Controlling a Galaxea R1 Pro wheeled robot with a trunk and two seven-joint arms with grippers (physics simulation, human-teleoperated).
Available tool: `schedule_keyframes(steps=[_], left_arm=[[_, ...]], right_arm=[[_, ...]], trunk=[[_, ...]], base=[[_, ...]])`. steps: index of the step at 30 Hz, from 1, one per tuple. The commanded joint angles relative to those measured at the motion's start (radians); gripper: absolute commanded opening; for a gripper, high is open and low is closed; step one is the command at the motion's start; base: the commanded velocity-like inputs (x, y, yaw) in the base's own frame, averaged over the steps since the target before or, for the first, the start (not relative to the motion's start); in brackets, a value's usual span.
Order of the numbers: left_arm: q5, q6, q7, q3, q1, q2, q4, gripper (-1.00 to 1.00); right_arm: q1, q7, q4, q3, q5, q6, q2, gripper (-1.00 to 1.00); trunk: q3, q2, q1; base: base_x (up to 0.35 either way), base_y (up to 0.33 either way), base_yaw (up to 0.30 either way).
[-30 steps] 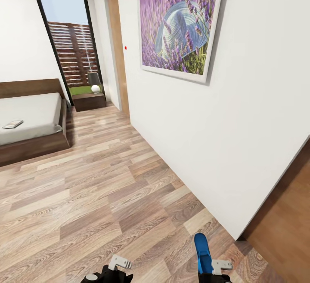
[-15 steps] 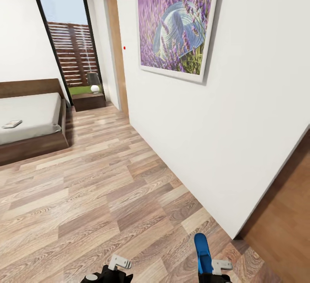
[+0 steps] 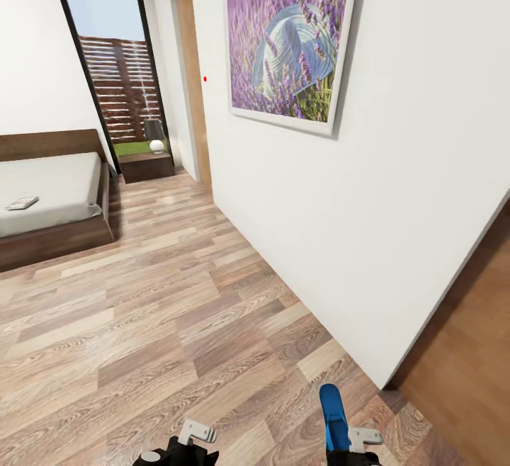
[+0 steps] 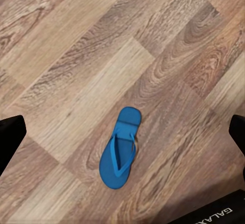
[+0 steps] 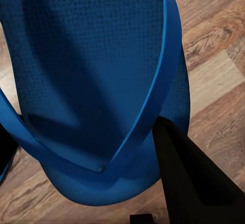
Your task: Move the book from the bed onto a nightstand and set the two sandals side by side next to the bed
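The bed (image 3: 57, 229) with its pale mattress stands at the far left, and the book (image 3: 21, 202) lies on the mattress. A dark nightstand (image 3: 146, 166) sits past the bed by the window, a lamp on top. At the bottom edge of the head view my right gripper (image 3: 353, 443) is shut on a blue sandal (image 3: 331, 413); up close, its sole and straps (image 5: 97, 71) rest against a black finger (image 5: 194, 183). My left gripper (image 3: 193, 439) is open, its fingers (image 4: 10, 137) wide apart. Far below it the other sandal (image 4: 120, 150) lies flat on the wood floor.
A white wall with a purple lavender picture (image 3: 290, 41) runs close along my right. A brown door (image 3: 467, 353) stands at the near right and another doorway (image 3: 190, 76) further on. Wood-plank floor (image 3: 156, 296) stretches to the bed.
The head view has shifted a little, so the camera moved. Both grippers and the held sandal keep the same place in the picture.
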Motion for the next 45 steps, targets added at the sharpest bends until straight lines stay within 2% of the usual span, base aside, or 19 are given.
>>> schedule_keyframes(steps=[1,45], left_arm=[[-0.007,-0.001,-0.001,-0.001,0.000,0.000,0.000,1.00],[-0.009,-0.002,0.000,-0.001,0.000,0.000,0.000,1.00]], right_arm=[[-0.001,-0.001,0.000,-0.007,-0.001,-0.002,0.001,-1.00],[-0.001,-0.001,0.000,-0.006,0.002,-0.002,0.001,-1.00]], trunk=[[-0.001,0.000,0.000],[-0.001,0.000,0.000]], base=[[-0.026,0.000,0.000],[-0.021,-0.037,0.000]])
